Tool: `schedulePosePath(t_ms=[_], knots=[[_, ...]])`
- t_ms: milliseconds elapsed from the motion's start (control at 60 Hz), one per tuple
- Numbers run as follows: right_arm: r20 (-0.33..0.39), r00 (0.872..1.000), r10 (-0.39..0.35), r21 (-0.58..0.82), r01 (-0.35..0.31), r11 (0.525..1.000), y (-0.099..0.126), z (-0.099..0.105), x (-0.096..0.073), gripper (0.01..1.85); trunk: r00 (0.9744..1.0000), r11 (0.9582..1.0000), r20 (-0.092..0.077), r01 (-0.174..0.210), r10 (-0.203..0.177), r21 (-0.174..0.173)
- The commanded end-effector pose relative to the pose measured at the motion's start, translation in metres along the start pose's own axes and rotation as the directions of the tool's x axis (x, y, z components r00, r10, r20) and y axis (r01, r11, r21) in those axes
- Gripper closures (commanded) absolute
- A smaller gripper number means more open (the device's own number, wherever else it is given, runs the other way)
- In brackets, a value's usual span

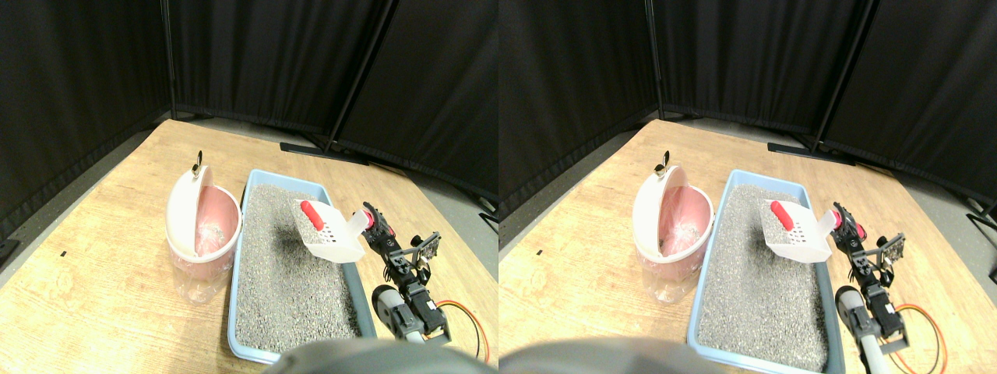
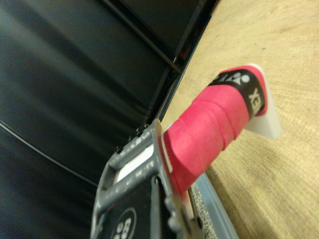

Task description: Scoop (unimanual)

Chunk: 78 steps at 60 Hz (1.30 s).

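Jaws: closed on the red-wrapped handle (image 2: 209,132) of the white scoop (image 1: 331,231); in the wrist view the wrap runs straight out from my dark jaw frame, which presses against it.
Right gripper (image 1: 372,224): I sit just past the tray's right rim, at about 3 o'clock from the scoop, with my arm reaching in from 5 o'clock.
Scoop: white, slotted, lifted over the right side of the tray, its handle pointing toward me at 3 o'clock and its open mouth facing 10 o'clock.
Scoop load: none to be seen; the red on the scoop is its own wrapped grip.
Tray: a light blue litter tray (image 1: 237,312) filled with grey gravel-like litter (image 1: 284,280), running from 6 o'clock toward 12 o'clock in the middle of the table.
Bin: a pink bin (image 1: 214,234) with a white swing lid tipped up stands just beside the tray's left rim, at 9 o'clock from the scoop; a clear liner hangs below it.
Table: a pale wooden tabletop (image 1: 101,280) carries everything.
Backdrop: black curtain panels (image 1: 273,54) close off the far side, from 9 o'clock round to 3 o'clock.
Cable: an orange wire (image 1: 467,315) loops by my arm at 5 o'clock.
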Motion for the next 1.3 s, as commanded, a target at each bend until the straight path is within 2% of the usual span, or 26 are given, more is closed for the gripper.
schedulePosePath(t_ms=[17, 150, 317, 367, 450, 817, 833, 1133, 1217, 1233, 1267, 1300], knots=[[0.090, 0.993, 0.075, 0.044, -0.079, 0.996, 0.005, 0.008, 0.003, 1.81, 0.9999, 0.9999, 0.006, -0.009, 0.009, -0.009], [0.120, 0.986, 0.113, 0.076, -0.123, 0.990, 0.003, 0.008, 0.004, 1.81, 0.9999, 0.9999, 0.008, -0.007, 0.007, -0.009], [0.166, 0.982, 0.089, 0.182, -0.120, 0.976, 0.004, 0.009, 0.004, 1.81, 0.9999, 0.9999, 0.012, -0.007, 0.007, -0.010], [0.161, 0.983, 0.090, 0.217, -0.125, 0.968, 0.003, 0.009, 0.005, 1.81, 0.9999, 0.9999, 0.012, -0.007, 0.007, -0.010], [0.148, 0.987, 0.056, 0.289, -0.097, 0.952, 0.003, 0.008, 0.005, 1.81, 0.9999, 0.9999, 0.012, -0.007, 0.007, -0.010], [0.146, 0.988, 0.045, 0.392, -0.100, 0.915, 0.007, 0.004, 0.008, 1.81, 0.9997, 0.9996, 0.011, -0.019, 0.019, -0.021], [0.141, 0.989, 0.031, 0.388, -0.084, 0.918, 0.008, 0.004, 0.007, 1.81, 0.9997, 0.9996, 0.012, -0.019, 0.020, -0.021], [0.142, 0.988, 0.052, 0.440, -0.110, 0.891, 0.016, 0.006, 0.007, 1.81, 0.9997, 0.9996, 0.013, -0.018, 0.019, -0.024], [0.136, 0.990, 0.033, 0.482, -0.095, 0.871, 0.017, 0.006, 0.008, 1.81, 0.9998, 0.9995, 0.011, -0.018, 0.019, -0.024], [0.125, 0.992, 0.012, 0.555, -0.080, 0.828, 0.018, 0.006, 0.008, 1.81, 0.9997, 0.9995, 0.012, -0.019, 0.019, -0.025], [0.125, 0.992, 0.012, 0.555, -0.080, 0.828, 0.018, 0.006, 0.008, 1.81, 0.9997, 0.9995, 0.012, -0.019, 0.019, -0.025], [0.124, 0.992, 0.007, 0.597, -0.080, 0.799, 0.019, 0.006, 0.008, 1.81, 0.9998, 0.9995, 0.011, -0.018, 0.019, -0.024]])
